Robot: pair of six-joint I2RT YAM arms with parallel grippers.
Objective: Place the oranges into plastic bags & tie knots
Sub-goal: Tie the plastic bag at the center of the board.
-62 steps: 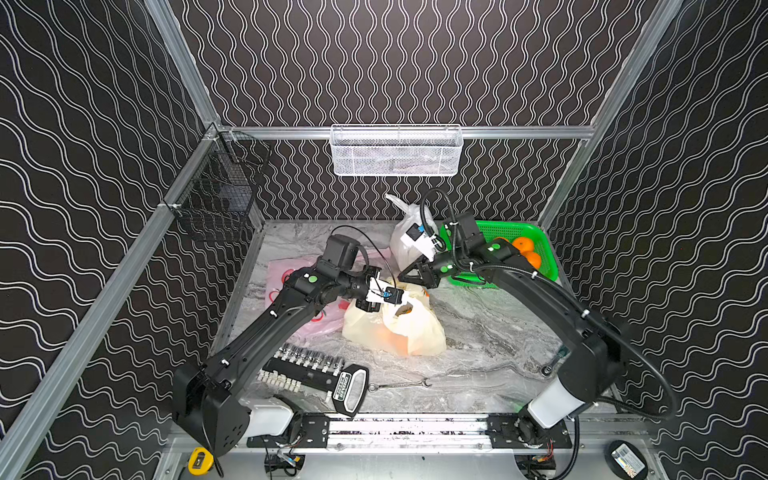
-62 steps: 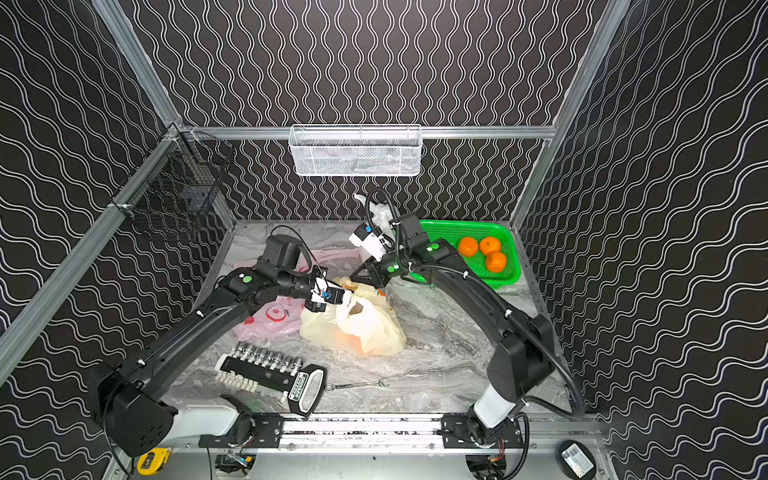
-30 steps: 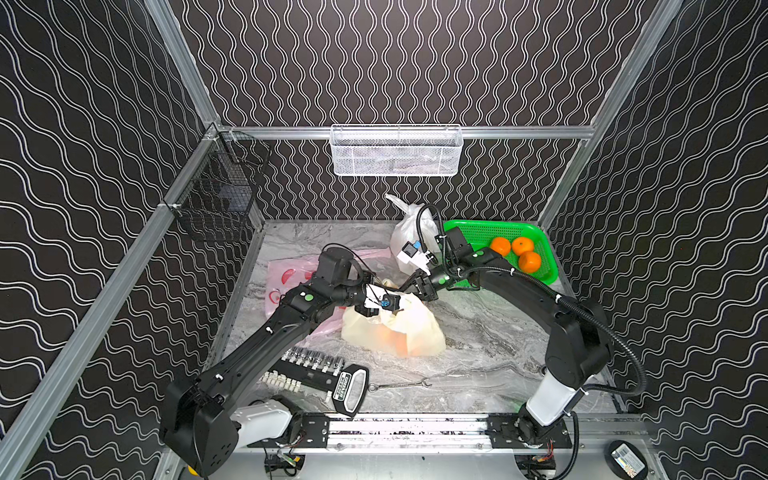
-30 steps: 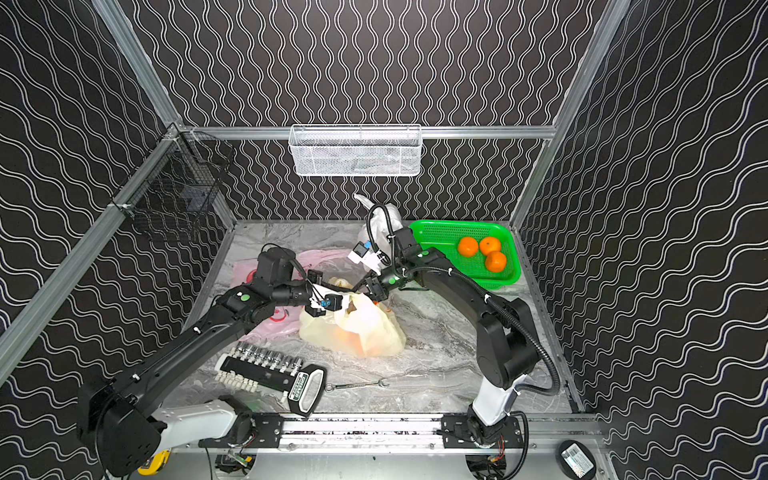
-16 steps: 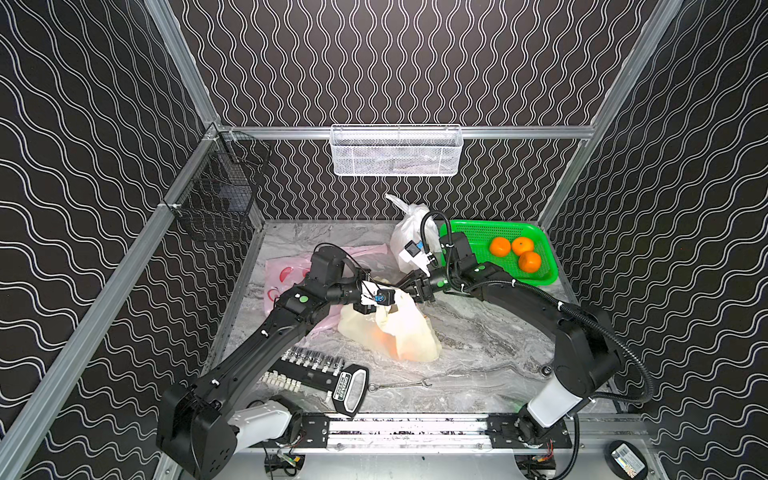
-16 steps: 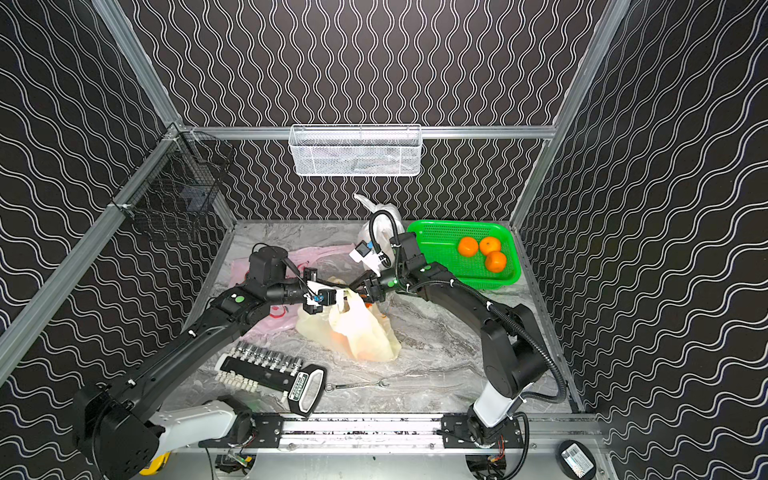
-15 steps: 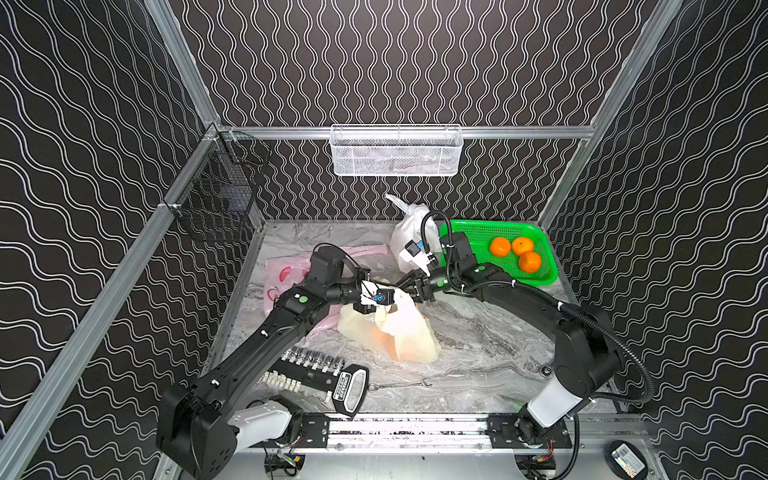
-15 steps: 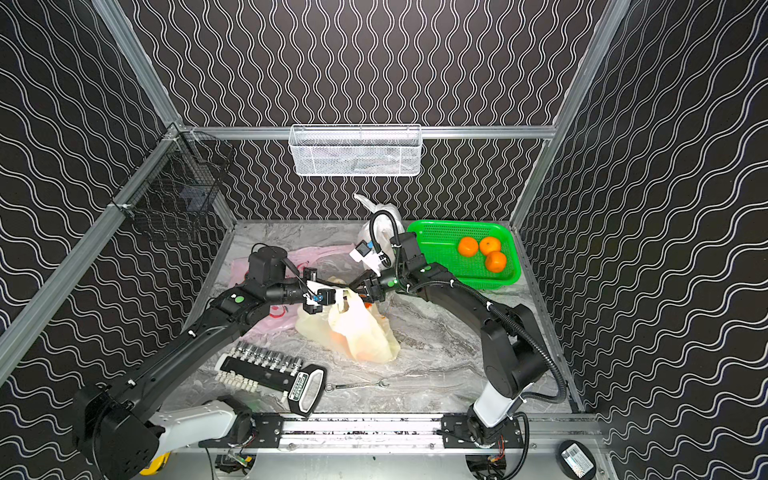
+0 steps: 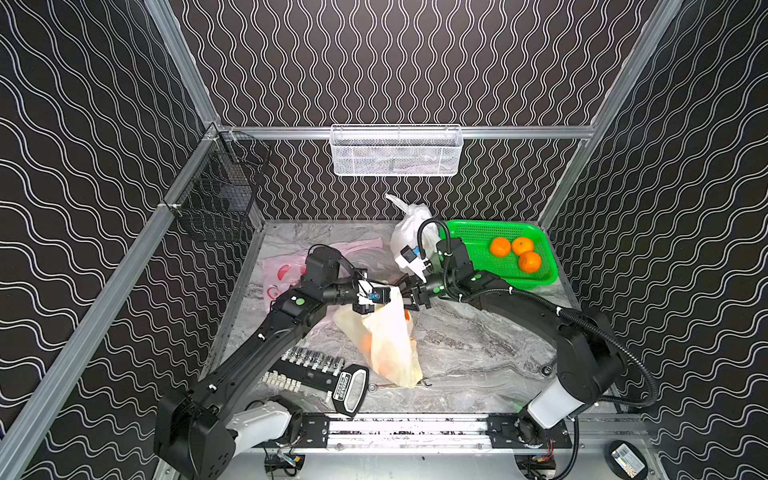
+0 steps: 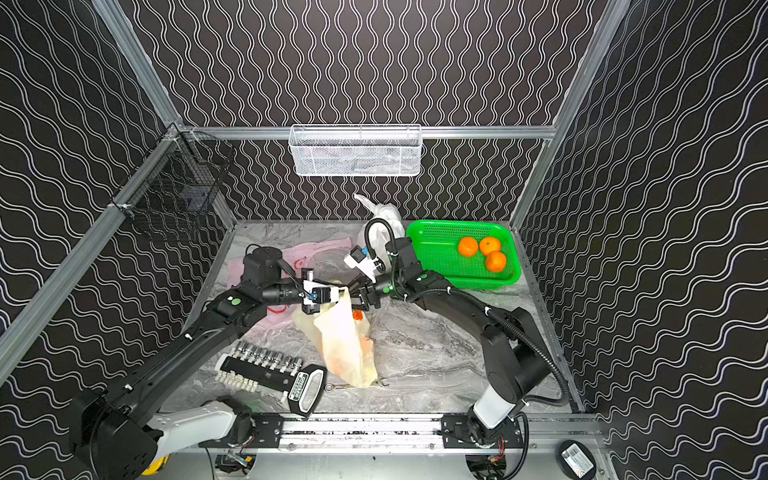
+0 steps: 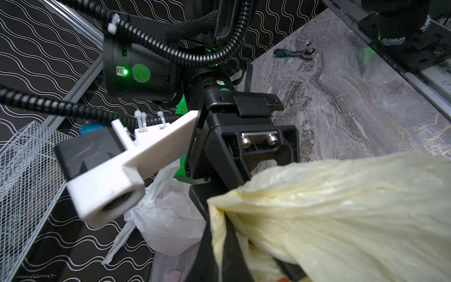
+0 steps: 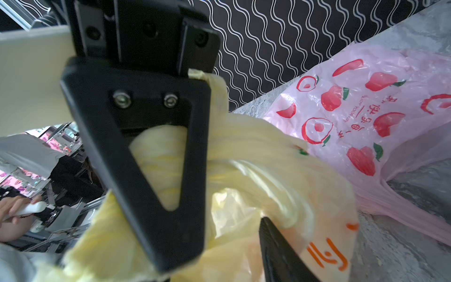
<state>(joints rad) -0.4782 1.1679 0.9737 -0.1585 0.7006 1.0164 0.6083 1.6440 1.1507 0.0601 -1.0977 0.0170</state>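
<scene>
Yellow bag (image 9: 386, 336) sits mid-worktop, with oranges (image 9: 365, 341) showing through the film. Its long axis runs from the bunched neck down toward the front edge. Left fingers (image 9: 383, 296) are clamped on that neck, holding it raised. Right fingers (image 9: 414, 302) are spread and grip nothing, with the neck between them (so the nearer arm for the loose strand, I judge). Pink bag (image 12: 366, 109) print: Chinese characters and a line ending "YOUR LIFE". The yellow bag's orange lettering is unreadable.
</scene>
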